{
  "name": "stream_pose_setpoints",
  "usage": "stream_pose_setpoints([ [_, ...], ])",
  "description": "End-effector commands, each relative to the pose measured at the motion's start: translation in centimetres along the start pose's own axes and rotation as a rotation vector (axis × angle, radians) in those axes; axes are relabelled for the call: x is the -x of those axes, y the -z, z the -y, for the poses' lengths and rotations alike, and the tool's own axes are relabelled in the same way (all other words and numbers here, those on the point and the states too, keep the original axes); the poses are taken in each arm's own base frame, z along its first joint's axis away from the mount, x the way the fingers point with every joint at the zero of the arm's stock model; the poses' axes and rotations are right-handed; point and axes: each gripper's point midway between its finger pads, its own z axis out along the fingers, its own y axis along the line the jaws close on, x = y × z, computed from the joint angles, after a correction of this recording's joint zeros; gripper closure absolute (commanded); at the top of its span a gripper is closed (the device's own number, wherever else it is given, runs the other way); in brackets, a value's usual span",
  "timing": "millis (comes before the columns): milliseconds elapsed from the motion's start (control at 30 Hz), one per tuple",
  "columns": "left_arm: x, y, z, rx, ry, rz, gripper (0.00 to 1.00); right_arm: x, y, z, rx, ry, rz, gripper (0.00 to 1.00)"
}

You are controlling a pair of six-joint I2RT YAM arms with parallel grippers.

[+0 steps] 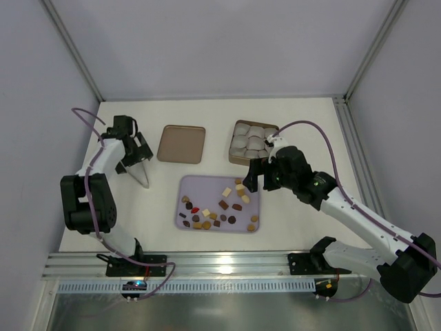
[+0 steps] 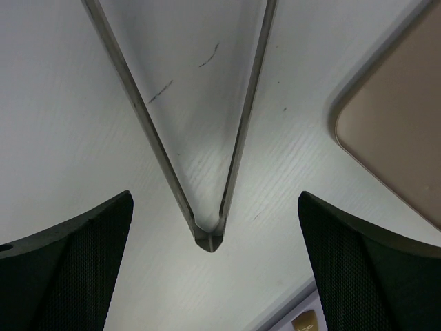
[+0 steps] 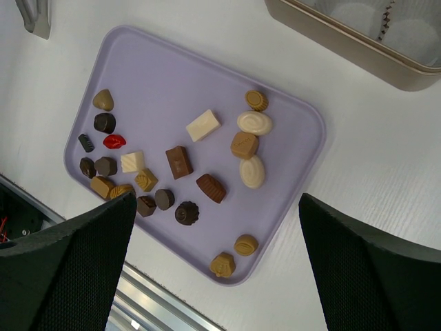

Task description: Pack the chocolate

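Right tool (image 1: pixel 252 176), spread and empty, hovers over the tray (image 3: pixel 158 83) by the table's (image 1: pixel 207 117) near edge, where the chocolate (image 3: pixel 179 162) lies loose. Left tool (image 1: pixel 136 160), also spread, hangs over the tongs (image 2: pixel 207 234) near the left edge; I judge it is lined up to grasp them.

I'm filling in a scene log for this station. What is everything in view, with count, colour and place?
chocolates: about 22; dark brown, caramel, cream, one red; loose on the tray
tray: one, lavender, middle of the table near the arms
box: one, tan, beyond the tray's right end
cup liners: several, pale grey, inside the box; none visibly holds a chocolate
lid: one, flat brown, left of the box
tongs: one pair, metal, lying on the table left of the tray
table: one, white
left gripper: open, above the tongs
right gripper: open, holding nothing, over the tray's far right corner
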Motion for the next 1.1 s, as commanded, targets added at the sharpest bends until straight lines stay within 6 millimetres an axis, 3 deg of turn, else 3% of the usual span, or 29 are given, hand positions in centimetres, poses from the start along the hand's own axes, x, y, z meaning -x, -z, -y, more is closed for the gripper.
stream_pose_setpoints([
  [0, 0.8, -0.9, -0.8, 0.049, 0.001, -0.009, 0.0, 2.0, 1.1, -0.8, 0.022, 0.017, 0.063, 0.0],
  [700, 0.4, -6.1, -1.6, 0.11, 0.01, -0.097, 0.01, 1.2, 1.3, -0.2, 0.009, 0.018, 0.06, 0.0],
  [933, -0.6, -7.0, -1.4, 0.098, 0.02, -0.133, 0.18, 0.9, 1.4, -0.1, 0.008, 0.016, 0.054, 0.0],
  [1067, -1.4, -7.2, -1.4, 0.094, 0.025, -0.152, 0.37, 0.7, 1.4, -0.1, 0.007, 0.016, 0.049, 0.0],
])
